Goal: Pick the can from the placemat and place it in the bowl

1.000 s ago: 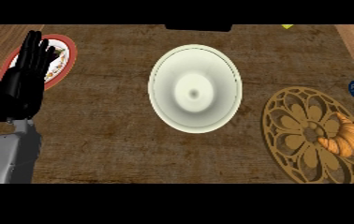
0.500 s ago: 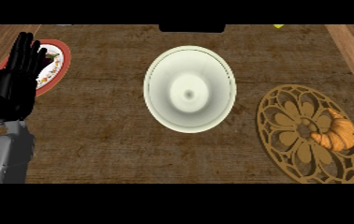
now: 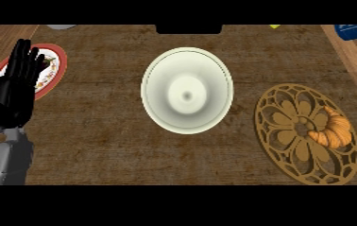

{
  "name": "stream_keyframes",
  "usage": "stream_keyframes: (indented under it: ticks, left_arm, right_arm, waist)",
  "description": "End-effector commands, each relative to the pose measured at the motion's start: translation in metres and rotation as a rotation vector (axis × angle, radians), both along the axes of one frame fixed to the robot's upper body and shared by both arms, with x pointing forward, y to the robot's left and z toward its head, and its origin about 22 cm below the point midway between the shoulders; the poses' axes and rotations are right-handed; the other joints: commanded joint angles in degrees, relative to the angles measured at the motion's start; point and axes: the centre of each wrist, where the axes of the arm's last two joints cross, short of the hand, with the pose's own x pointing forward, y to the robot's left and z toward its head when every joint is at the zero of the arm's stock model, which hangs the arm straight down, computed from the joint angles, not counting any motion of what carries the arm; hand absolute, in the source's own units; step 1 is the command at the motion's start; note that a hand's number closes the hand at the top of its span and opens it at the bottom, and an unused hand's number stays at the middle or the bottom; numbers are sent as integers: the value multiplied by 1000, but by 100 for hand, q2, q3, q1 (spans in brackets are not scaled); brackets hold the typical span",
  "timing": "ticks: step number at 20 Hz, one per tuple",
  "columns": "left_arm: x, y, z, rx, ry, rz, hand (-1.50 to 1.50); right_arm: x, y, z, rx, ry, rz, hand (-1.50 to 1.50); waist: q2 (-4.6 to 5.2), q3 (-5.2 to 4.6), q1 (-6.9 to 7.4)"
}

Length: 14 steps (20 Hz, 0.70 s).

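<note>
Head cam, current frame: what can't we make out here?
- Right robot hand: nowhere in the head view.
- Can: none visible; the placemat carries only a croissant.
- Plate: its left part is hidden behind the open left robot hand.
- Grey item, yellow item, blue item: cut off by the top edge, so unidentifiable.

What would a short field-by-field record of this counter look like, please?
bowl: middle of the counter, nothing in it
placemat: right of the bowl, round, brown openwork
on the placemat: croissant, near its right edge
plate: far left, red rim, partly hidden by the left robot hand
left robot hand: open, fingers up, resting at the left edge
right robot hand: not in view
</note>
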Motion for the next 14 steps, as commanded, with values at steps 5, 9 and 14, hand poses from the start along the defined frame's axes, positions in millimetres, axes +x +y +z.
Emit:
stream_keyframes:
  ticks: [5, 9, 14]
  left_arm:
    - [-8, 18, 13, -7, 8, 18, 0]
    - [-12, -6, -1, -8, -5, -7, 0]
    - [-10, 1, -9, 7, 6, 16, 0]
  right_arm:
    - [13, 92, 34, 19, 104, 166, 150]
    - [17, 154, 32, -37, 163, 196, 150]
    - [7, 202, -1, -43, 210, 211, 150]
  waist:
    - [-22, 3, -24]
    - [-7, 4, 6]
    - [21, 7, 0]
